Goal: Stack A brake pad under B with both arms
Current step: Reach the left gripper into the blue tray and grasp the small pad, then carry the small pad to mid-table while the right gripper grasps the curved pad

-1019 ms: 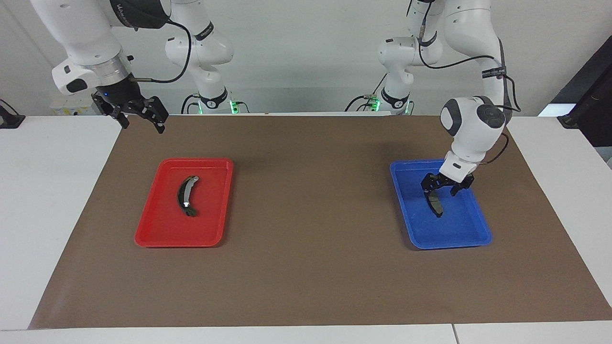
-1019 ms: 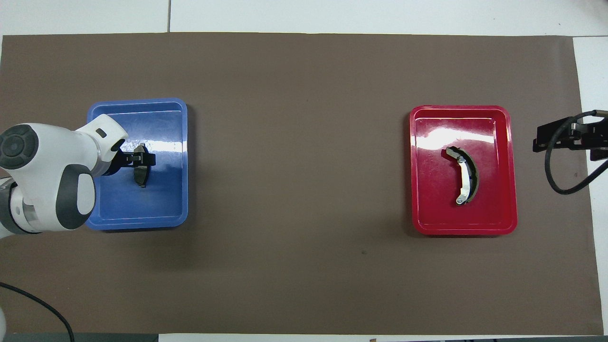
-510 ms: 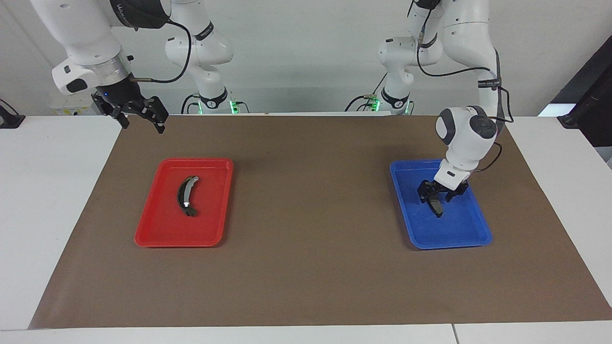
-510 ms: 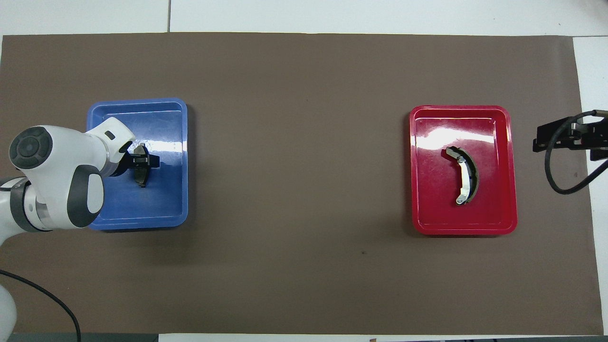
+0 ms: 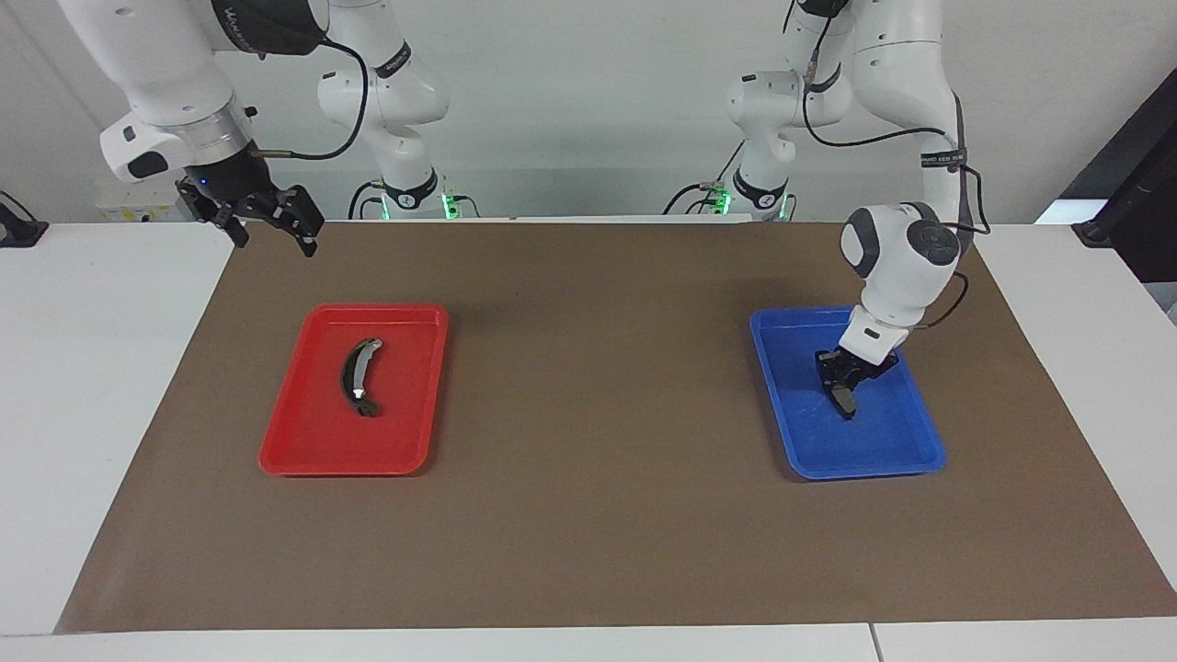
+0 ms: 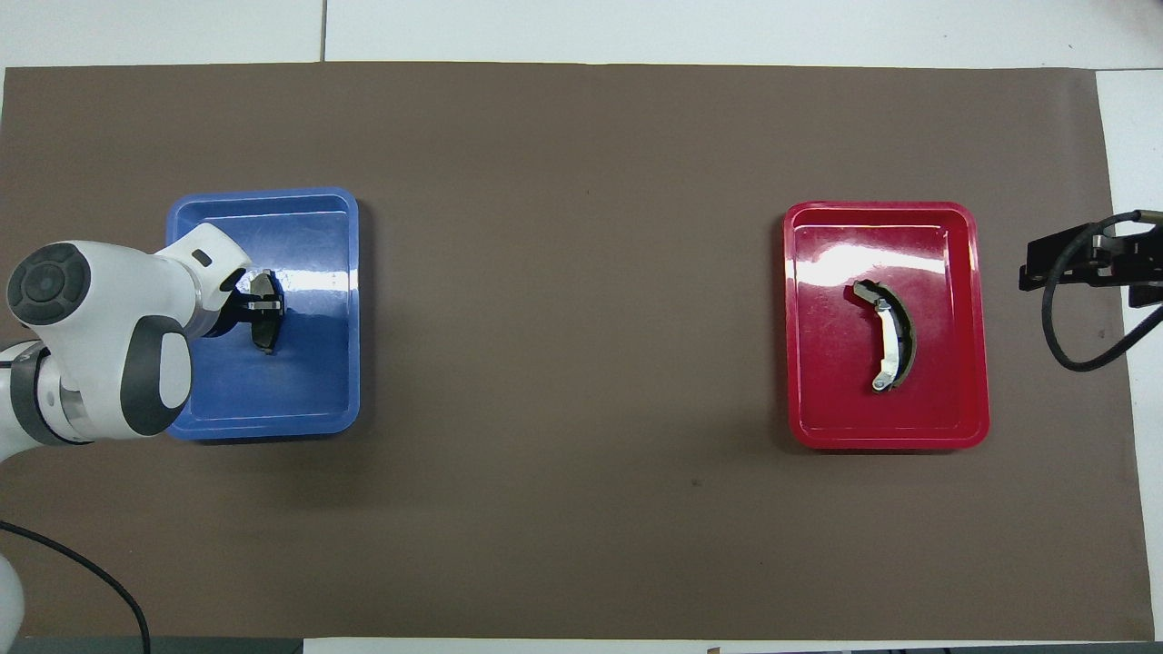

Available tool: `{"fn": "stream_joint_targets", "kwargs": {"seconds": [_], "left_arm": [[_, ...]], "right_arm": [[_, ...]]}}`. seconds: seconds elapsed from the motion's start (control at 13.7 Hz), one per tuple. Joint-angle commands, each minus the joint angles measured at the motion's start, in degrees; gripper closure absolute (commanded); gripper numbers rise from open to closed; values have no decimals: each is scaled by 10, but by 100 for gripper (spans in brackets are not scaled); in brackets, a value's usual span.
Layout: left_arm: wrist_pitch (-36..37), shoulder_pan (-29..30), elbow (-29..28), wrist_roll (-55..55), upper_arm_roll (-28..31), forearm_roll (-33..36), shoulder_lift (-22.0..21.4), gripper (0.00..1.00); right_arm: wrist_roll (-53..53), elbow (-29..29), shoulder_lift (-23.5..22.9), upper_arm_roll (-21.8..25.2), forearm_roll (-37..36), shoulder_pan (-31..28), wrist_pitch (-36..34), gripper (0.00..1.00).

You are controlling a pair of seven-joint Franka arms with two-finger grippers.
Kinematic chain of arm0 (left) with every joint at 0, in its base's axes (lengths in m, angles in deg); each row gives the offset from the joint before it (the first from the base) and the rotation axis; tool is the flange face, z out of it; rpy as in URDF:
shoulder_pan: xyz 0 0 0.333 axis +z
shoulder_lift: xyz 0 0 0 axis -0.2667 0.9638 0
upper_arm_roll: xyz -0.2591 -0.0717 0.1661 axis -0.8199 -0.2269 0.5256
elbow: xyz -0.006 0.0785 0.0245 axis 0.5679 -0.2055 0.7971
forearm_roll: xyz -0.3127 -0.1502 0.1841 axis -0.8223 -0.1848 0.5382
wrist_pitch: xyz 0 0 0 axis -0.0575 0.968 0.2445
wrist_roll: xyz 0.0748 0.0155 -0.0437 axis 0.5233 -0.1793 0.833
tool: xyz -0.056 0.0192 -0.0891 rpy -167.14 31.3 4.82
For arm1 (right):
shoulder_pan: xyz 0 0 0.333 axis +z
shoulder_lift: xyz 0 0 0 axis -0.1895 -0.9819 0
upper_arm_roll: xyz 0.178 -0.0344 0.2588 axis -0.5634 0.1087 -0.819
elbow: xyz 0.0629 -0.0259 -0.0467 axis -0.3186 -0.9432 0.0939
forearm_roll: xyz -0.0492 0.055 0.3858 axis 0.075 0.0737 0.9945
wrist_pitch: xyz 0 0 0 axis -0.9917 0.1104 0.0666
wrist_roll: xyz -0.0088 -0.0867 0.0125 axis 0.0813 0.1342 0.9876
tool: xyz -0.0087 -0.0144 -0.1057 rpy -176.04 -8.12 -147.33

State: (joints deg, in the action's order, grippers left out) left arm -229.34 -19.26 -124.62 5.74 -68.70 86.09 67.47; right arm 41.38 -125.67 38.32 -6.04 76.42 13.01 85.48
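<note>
The left gripper (image 5: 843,384) is down in the blue tray (image 5: 906,457), fingers pinched on the A brake pad (image 6: 266,335), which is not yet lifted. B (image 5: 359,378) lies untouched in the red tray (image 5: 303,455); the right gripper (image 5: 271,227) waits spread above the mat's side edge. Stacking remains undone. The arm lettering is unreadable.

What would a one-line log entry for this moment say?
left gripper: shut on A brake pad in blue tray | right gripper: open, waiting | B: red tray
</note>
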Motion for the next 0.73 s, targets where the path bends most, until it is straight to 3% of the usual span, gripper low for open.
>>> {"fn": "stream_joint_targets", "kwargs": {"seconds": [0.0,0.22,0.44,0.66], "left_arm": [[35,0,3,18,1,6,-51,97],[134,-35,52,56,-2,7,-75,97],[132,-112,59,128,-2,8,-65,97],[101,-208,60,232,-2,22,-32,99]], "right_arm": [[12,5,0,0,3,-6,-8,1],[10,-17,11,0,3,-6,-2,1],[23,-59,23,0,7,-12,57,1],[49,-151,32,0,13,-10,150,1]]}}
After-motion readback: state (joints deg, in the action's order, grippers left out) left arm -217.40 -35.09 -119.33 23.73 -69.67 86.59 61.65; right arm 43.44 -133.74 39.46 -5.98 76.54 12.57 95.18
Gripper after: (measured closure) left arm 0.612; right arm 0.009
